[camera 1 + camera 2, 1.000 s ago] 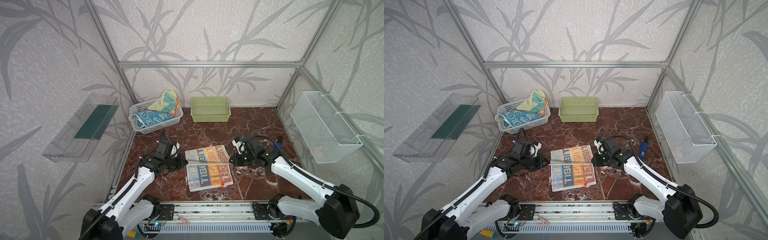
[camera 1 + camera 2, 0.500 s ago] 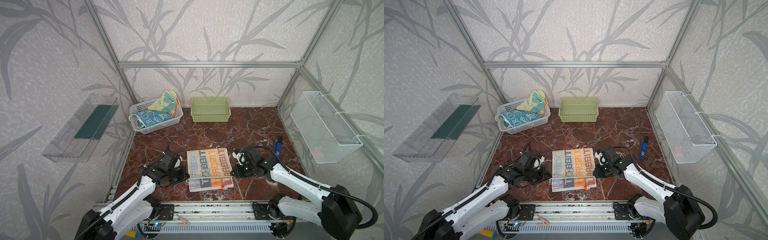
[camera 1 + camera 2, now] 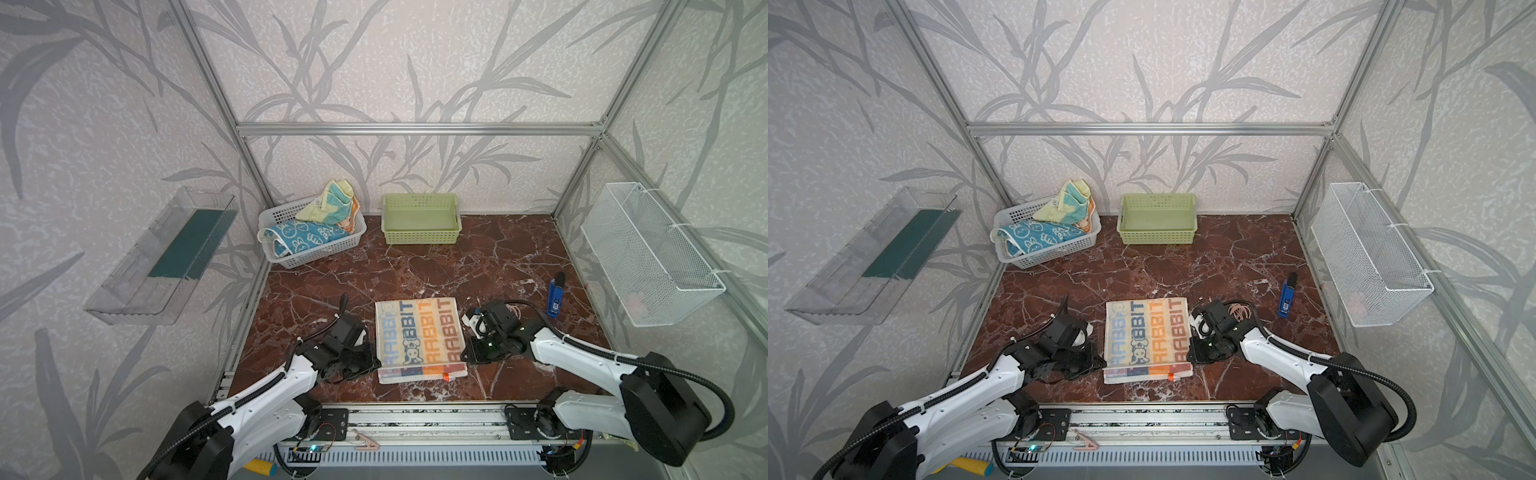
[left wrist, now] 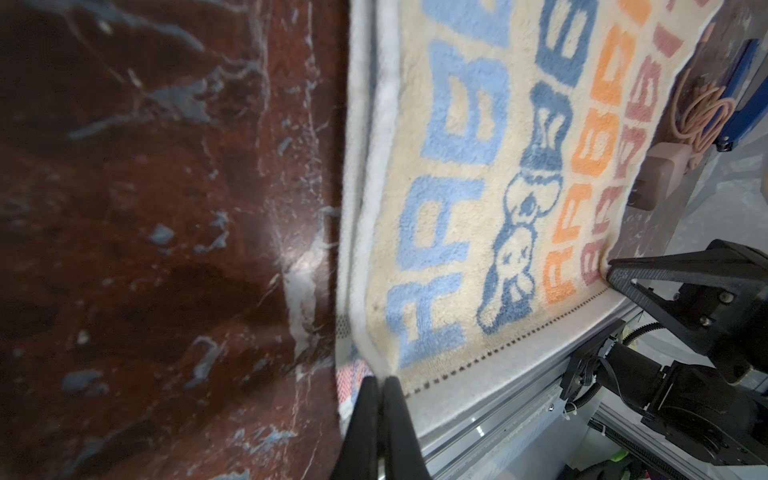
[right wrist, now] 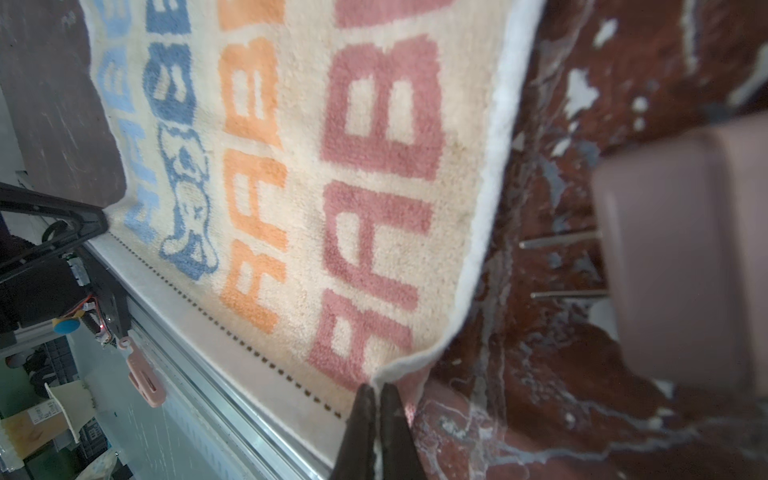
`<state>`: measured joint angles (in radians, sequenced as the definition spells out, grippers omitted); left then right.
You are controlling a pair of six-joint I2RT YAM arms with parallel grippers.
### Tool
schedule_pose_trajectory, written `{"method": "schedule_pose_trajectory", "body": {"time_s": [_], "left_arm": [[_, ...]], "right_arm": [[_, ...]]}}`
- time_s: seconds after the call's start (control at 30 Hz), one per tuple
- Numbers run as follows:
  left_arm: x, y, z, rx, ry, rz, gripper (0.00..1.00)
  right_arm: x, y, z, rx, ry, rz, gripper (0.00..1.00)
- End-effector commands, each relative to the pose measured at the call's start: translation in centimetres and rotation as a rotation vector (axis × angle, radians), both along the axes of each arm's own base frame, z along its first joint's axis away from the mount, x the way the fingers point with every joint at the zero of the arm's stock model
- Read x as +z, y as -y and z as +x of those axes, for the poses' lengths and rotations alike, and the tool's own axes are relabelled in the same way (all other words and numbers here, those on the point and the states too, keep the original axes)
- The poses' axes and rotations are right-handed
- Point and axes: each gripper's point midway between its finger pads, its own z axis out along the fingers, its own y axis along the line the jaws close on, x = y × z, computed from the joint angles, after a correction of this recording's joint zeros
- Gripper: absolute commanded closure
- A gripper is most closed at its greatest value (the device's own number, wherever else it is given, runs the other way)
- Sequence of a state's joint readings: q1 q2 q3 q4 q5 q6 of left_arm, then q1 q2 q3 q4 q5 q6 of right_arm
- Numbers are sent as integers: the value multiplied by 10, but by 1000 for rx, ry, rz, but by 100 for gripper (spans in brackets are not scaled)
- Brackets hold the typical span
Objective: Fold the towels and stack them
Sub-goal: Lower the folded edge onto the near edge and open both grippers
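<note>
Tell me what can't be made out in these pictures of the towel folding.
White basket, both top views: the blue bunny towel and pale-yellow towel hide whatever lies beneath.
RABBIT towel, all views: its folded-over top layer covers the lower layer's print.
Wire basket, both top views: pinkish item inside, too small to identify.

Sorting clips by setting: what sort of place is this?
Probably a lab robot cell: silver aluminium frame, leaf-print wall panels, two white robot arms on a metal rail, holding a striped RABBIT terry towel.
</note>
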<state>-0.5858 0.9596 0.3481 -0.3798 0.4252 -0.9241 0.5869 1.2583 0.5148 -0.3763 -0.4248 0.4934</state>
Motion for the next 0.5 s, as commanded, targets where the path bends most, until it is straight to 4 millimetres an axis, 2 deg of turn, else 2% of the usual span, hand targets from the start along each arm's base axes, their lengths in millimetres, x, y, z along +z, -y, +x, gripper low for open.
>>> {"method": "schedule_pose_trajectory", "body": {"time_s": [0.0, 0.13, 0.27, 0.47], "left_arm": [[-31, -36, -13, 84, -64, 181, 100], [-31, -36, -16, 90, -67, 175, 100], [-28, -37, -22, 85, -67, 181, 100], [-8, -40, -18, 101, -18, 179, 100]], "right_arm": [[-26, 30, -17, 10, -51, -159, 100], [-23, 29, -21, 26, -60, -161, 99], [-10, 28, -23, 24, -33, -145, 100], [12, 31, -19, 14, 5, -152, 100]]}}
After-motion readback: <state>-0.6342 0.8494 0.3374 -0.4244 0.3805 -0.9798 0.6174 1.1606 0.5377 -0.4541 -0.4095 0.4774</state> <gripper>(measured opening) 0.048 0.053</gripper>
